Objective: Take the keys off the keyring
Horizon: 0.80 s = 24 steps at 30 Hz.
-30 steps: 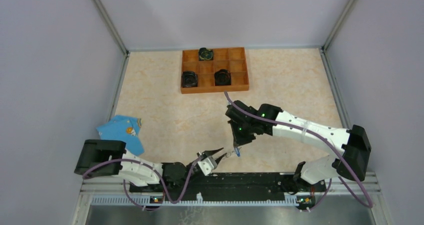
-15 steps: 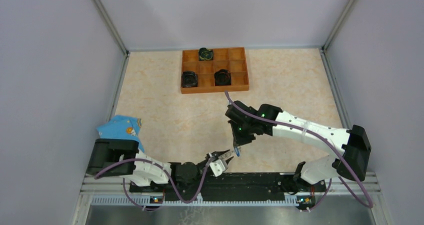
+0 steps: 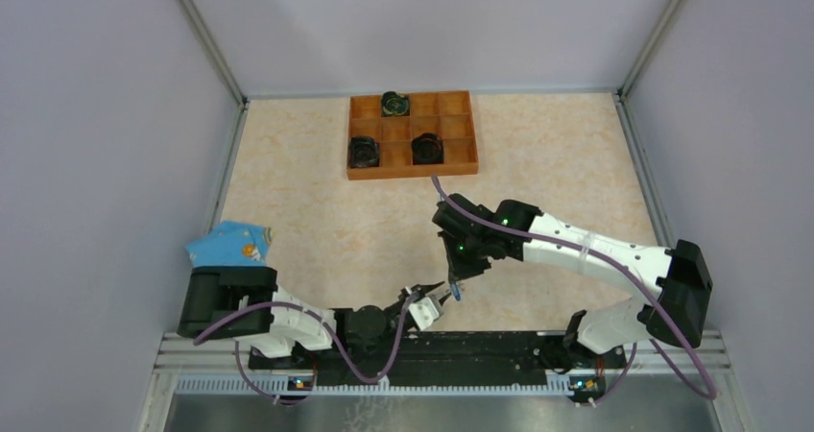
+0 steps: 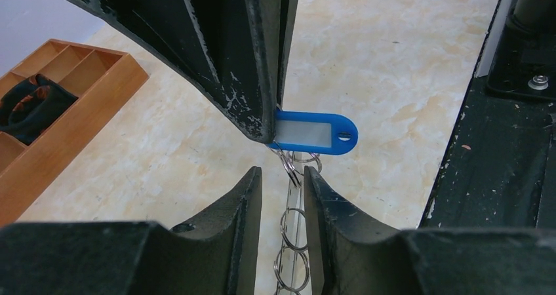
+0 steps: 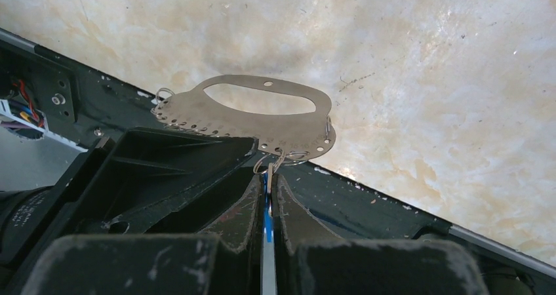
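The keyring [image 5: 288, 134] is a grey oval plate with a holed rim, hanging just above the table's near edge. A blue key tag hangs from it on small split rings [image 4: 293, 226]. My right gripper [image 5: 270, 177] is shut on the blue key tag, which shows as a blue sliver [image 5: 267, 200] between its fingers. In the top view it [image 3: 452, 286] is at the front centre. My left gripper [image 4: 282, 170] straddles the keyring's edge [image 4: 293, 196] with its jaws narrowly apart and a gap showing on the left. It [image 3: 430, 296] sits just left of the right gripper.
A wooden compartment tray [image 3: 413, 170] at the back holds three round black objects [image 3: 426, 148]; it also shows in the left wrist view [image 4: 79, 118]. A light-blue packet [image 3: 230, 245] lies at the left. The black base rail [image 3: 480, 346] runs along the near edge.
My left arm has swung right toward the right gripper, and its jaws are now around the keyring. The right arm and the key tag have stayed still.
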### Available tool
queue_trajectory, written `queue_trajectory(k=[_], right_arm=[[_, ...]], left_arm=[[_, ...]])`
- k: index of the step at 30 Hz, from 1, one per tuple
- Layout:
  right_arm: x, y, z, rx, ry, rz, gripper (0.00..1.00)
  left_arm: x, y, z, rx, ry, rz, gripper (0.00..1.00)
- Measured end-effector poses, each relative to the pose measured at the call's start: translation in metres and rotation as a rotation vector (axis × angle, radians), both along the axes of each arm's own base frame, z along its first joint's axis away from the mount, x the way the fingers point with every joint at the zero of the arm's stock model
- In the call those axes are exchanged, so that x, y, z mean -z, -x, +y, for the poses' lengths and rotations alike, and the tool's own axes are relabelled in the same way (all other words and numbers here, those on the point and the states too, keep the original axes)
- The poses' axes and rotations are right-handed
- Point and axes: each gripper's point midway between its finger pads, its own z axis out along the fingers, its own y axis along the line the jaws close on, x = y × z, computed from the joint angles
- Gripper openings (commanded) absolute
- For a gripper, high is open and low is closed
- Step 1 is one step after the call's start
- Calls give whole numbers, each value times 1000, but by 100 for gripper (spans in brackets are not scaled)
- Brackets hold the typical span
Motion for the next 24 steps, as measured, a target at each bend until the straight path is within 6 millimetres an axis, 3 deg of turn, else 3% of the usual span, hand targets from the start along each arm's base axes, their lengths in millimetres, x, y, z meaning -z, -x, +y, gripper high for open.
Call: queue_trajectory(k=[9, 14, 24], right_arm=[[0, 0, 0, 0, 0, 0, 0], [0, 0, 0, 0, 0, 0, 0], [0, -5, -11, 24, 33, -31, 0]], left_arm=[[2, -1, -3, 0, 7, 6, 30], [6, -3, -4, -4, -2, 8, 16], [8, -4, -4, -8, 2, 18, 0]])
